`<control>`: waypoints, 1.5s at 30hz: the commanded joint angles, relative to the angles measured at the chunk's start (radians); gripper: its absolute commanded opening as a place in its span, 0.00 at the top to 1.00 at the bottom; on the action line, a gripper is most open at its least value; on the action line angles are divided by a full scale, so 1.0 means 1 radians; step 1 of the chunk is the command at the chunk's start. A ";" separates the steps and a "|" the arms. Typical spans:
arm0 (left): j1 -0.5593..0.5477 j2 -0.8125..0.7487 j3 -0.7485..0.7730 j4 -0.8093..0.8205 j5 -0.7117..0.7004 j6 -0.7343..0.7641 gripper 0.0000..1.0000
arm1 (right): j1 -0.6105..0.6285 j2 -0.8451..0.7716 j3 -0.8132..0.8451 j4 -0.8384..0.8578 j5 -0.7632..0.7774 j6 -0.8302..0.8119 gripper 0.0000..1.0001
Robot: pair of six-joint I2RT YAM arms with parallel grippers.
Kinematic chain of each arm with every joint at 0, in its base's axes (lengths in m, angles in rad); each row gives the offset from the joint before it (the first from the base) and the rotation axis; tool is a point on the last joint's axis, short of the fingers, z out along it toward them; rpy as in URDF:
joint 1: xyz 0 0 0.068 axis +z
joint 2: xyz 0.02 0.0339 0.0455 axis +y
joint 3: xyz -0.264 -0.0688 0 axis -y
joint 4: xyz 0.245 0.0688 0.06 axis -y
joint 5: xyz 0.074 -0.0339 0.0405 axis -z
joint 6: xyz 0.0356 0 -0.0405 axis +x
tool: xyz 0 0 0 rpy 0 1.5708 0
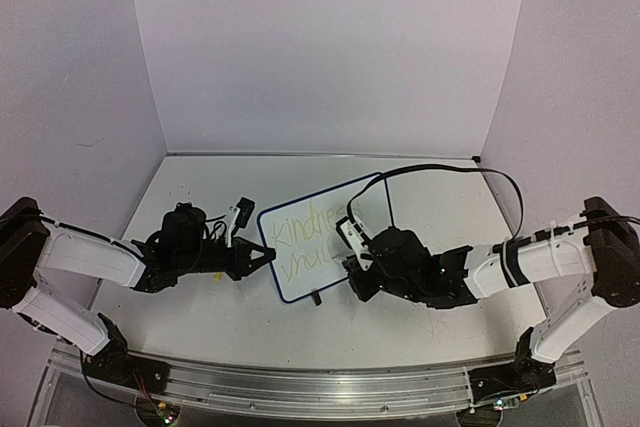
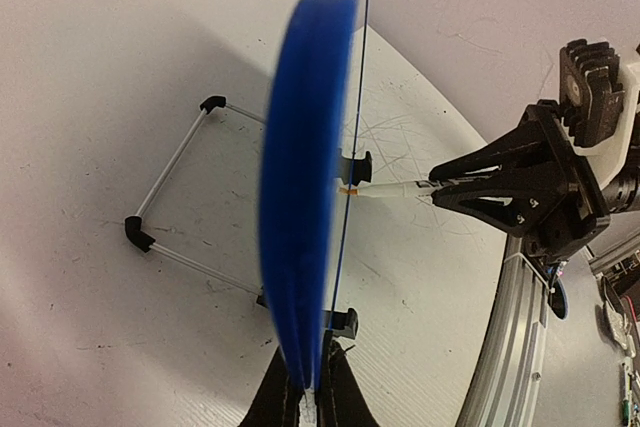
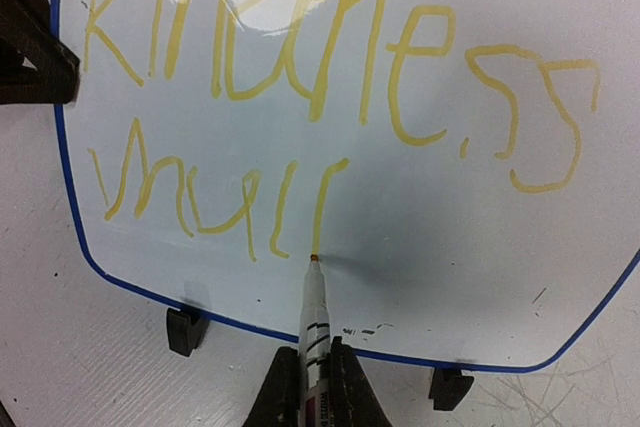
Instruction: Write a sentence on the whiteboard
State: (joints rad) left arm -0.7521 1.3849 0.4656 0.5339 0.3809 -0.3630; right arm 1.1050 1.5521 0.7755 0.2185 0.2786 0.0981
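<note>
left claw [image 2: 312, 395] pinching whiteboard [image 2: 300, 197] edge | right claw [image 3: 312, 372] gripping marker [image 3: 315, 309] | sentence [image 3: 320, 97] top cropped

Scuffed table [image 1: 200, 319] w/ whiteboard [image 1: 318, 247] standing on feet.

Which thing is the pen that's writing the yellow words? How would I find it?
Find the white table, then the little blue-edged whiteboard standing in its middle. On its right, the right pincer holds a thin white pen. It's the only stick touching the board, with black bands and a yellow tip at the end of the yellow words.
</note>
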 commanded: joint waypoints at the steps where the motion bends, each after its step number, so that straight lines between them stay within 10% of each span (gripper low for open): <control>1: 0.004 0.000 0.010 -0.075 -0.057 0.041 1.00 | 0.004 0.012 -0.011 0.004 0.016 0.020 1.00; 39: 0.003 -0.023 -0.002 -0.080 -0.065 0.040 1.00 | 0.004 -0.027 0.057 -0.002 0.178 -0.009 1.00; 45: 0.003 -0.011 0.003 -0.081 -0.064 0.038 1.00 | 0.003 -0.172 -0.010 0.063 0.005 -0.019 1.00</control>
State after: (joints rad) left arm -0.7529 1.3746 0.4656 0.5213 0.3740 -0.3622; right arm 1.1140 1.5056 0.8033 0.2112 0.3649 0.0723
